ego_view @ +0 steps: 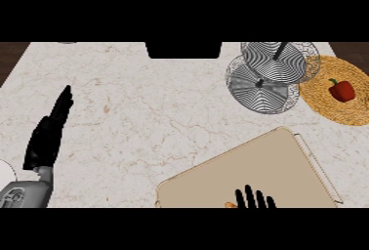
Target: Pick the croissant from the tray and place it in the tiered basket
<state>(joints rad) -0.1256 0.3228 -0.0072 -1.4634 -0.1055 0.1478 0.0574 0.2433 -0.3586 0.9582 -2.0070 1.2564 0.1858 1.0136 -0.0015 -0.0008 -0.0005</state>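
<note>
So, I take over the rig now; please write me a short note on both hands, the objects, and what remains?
Left robot hand: open, fingers straight, resting over the counter at left.
Right robot hand: fingers straight, over the tray's near edge, holding nothing.
Croissant: only a sliver shows on the tray beside the right robot hand.
Tiered basket: far right, no croissant inside.
Done: nothing.
Left: grasp the croissant, carry it, place it in the basket.
</note>
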